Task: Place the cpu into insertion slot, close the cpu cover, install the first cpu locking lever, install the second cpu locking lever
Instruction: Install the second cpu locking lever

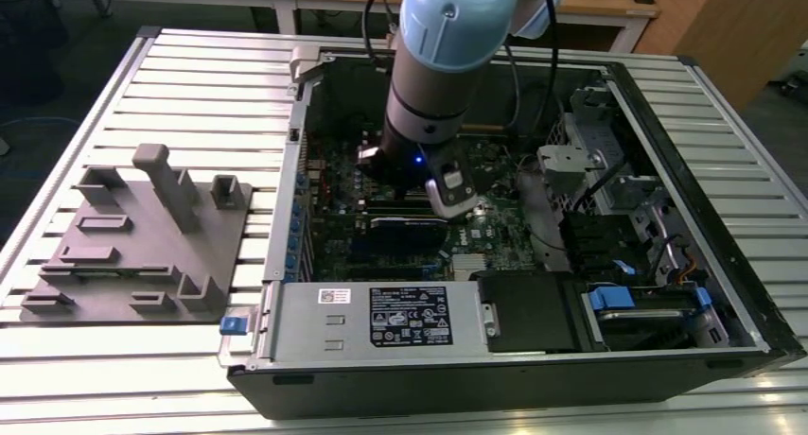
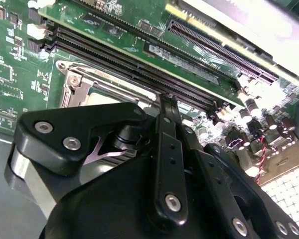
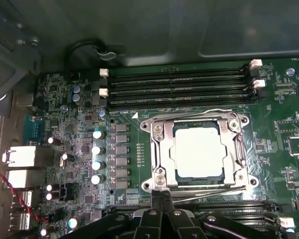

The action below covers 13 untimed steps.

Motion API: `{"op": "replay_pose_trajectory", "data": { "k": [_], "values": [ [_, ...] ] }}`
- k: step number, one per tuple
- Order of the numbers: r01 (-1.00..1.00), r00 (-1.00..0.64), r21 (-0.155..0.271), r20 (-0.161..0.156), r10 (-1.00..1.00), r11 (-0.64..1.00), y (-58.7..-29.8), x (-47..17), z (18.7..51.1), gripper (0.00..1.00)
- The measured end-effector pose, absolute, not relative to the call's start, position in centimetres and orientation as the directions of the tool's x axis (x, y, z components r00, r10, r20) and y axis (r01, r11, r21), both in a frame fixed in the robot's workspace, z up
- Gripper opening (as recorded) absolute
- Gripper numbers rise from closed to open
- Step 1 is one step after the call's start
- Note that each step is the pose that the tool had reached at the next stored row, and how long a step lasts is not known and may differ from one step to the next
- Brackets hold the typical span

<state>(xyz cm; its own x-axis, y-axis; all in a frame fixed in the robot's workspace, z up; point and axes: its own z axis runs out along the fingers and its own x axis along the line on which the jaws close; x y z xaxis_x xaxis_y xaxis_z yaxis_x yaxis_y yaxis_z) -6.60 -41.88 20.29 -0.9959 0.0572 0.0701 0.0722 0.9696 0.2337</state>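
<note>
1. Nearest the wrist cameras is the gripper. Its black fingers are pressed together with nothing visible between them, and their tips sit at the edge of the socket, right by a thin wire locking lever that runs along that side.
2. Just beyond the tips, the cpu lies flat in the insertion slot, its pale metal top showing through the window of the cpu cover. The cover looks folded down over the chip; whether either lever is fully latched I cannot tell.
3. Handling, as a judgement: the chip is light, rigid and smooth-topped, and the pin field beneath is fragile, so it wants edge contact only and no sideways shove. The cover is thin stiff sheet metal, best pushed on its frame. The levers are springy wire that will resist and may snap back; their bent ends are the place to bear on.
4. Farther on, long black memory slots cross the green motherboard.
5. Farthest, in the exterior view, the arm reaches into the open computer case.
</note>
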Motion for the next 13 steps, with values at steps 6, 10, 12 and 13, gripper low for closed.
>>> {"op": "replay_pose_trajectory", "data": {
  "k": [6, 10, 12, 13],
  "values": [
    [0.071, -0.996, 0.235, 0.070, 0.056, 0.969, -42.19, -6.80, 20.29, 0.11],
    [0.071, -0.996, 0.242, 0.071, 0.055, 0.968, -42.24, -6.92, 20.23, 0.11],
    [0.071, -0.996, 0.249, 0.071, 0.055, 0.966, -42.24, -6.95, 20.15, 0.11],
    [0.071, -0.996, 0.252, 0.071, 0.054, 0.965, -42.23, -6.95, 20.07, 0.11]
  ]
}}
